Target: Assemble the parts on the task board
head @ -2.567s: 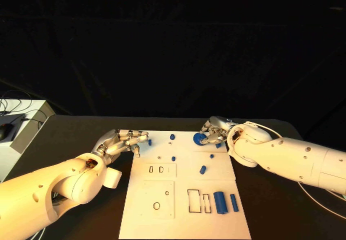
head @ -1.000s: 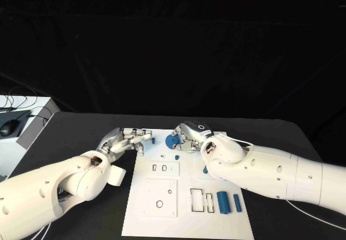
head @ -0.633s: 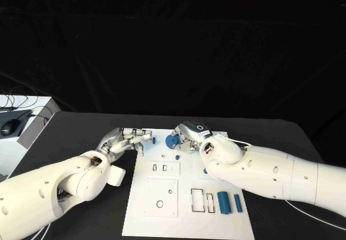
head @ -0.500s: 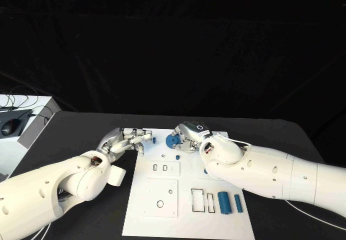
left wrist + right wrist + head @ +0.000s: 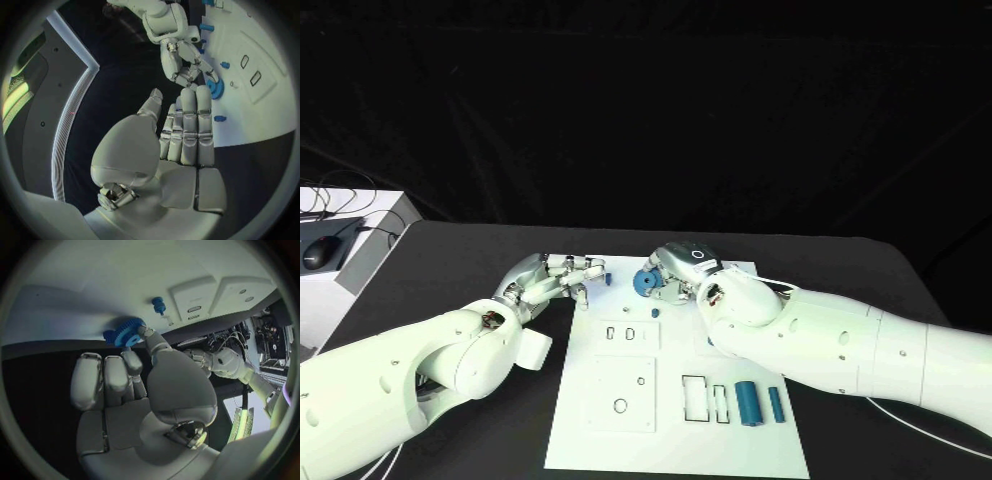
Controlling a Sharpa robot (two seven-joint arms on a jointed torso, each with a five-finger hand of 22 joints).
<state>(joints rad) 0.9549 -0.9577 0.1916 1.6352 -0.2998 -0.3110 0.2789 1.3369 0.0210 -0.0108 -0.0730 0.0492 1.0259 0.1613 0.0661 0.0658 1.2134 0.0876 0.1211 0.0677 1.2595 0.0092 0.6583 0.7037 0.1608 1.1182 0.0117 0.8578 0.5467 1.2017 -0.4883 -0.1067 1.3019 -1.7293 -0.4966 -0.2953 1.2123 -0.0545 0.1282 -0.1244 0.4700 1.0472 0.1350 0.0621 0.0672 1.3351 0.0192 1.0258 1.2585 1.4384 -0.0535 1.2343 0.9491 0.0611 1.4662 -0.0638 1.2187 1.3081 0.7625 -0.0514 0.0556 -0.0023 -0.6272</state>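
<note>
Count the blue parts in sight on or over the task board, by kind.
Blue gear, held by the right hand: 1
Long blue cylinders: 2
Small blue pegs, the last partly hidden behind the right arm: 3
Total in sight: 6

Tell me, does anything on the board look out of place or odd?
Nothing stands out. The right hand holds a blue gear at the far end of the board; the other parts lie in order and the left hand is open.

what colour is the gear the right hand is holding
Blue; the gear shows best in the right wrist view.
</note>
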